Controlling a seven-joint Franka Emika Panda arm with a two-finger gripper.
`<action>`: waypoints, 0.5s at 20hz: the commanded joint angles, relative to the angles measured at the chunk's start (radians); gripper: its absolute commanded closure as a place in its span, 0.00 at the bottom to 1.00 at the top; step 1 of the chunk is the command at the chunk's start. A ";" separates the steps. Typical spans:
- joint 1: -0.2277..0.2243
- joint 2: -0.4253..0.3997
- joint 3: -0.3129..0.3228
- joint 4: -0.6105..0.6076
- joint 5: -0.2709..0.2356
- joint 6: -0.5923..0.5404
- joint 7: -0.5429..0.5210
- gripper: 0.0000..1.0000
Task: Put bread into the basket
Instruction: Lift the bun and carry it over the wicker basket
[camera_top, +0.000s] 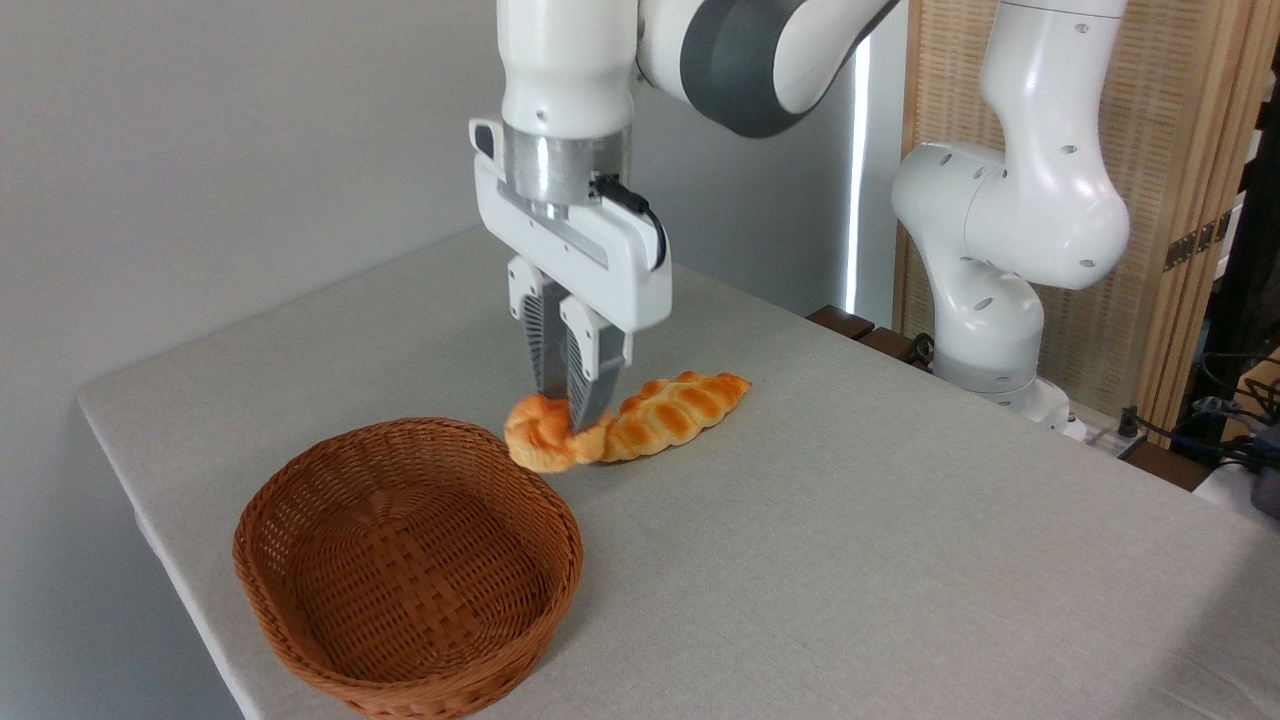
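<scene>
The end effector (572, 415) is clamped narrowly on the bread (540, 432) beside the basket (405, 565).

I see the basket (408, 570) near the table's (900, 520) front left edge, the bun (538, 440) just behind it, held in the air clear of the braided loaf (675, 412) to its right.

Woven wicker basket (400, 590), matt cloth-covered table (850, 520), glossy bread (535, 432).

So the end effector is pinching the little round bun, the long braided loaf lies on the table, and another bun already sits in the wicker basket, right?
Not quite: the basket is empty, as the camera view shows. The rest holds: the end effector is closed on the small round bun, and the braided loaf lies on the table.
</scene>
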 joint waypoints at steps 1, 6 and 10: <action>-0.006 0.039 0.008 0.089 -0.057 -0.008 0.015 0.58; -0.011 0.126 0.006 0.205 -0.060 0.002 0.015 0.57; -0.023 0.231 -0.024 0.309 -0.064 0.003 0.003 0.56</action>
